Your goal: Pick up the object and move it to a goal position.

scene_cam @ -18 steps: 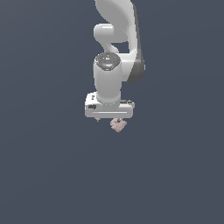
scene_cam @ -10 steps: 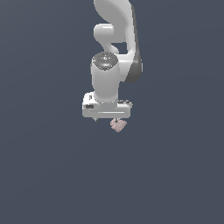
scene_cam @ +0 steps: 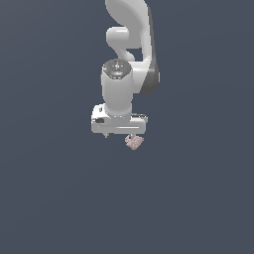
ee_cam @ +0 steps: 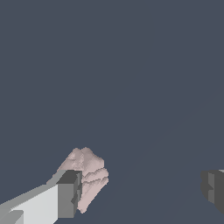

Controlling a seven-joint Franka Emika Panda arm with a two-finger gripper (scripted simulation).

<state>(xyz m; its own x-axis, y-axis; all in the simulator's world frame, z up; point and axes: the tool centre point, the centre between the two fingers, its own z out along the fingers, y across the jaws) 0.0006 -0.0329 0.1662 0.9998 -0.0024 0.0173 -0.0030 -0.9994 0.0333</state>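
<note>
The object point(scene_cam: 134, 142) is a small pale pink, lumpy blob lying on the dark grey floor just below the white gripper hand. In the exterior view my gripper point(scene_cam: 118, 135) hangs over it, a little toward the exterior view's left. In the wrist view the object point(ee_cam: 87, 175) lies right against the inner side of one grey fingertip point(ee_cam: 69, 194). The other fingertip point(ee_cam: 213, 189) is far off across a wide gap. My gripper point(ee_cam: 141, 192) is open and holds nothing.
The floor point(scene_cam: 198, 198) is a plain dark grey surface. The white arm point(scene_cam: 130, 30) rises behind the hand. Nothing else is in view and no goal marker shows.
The gripper hand has shifted slightly toward the exterior view's left. The pink object has stayed in place.
</note>
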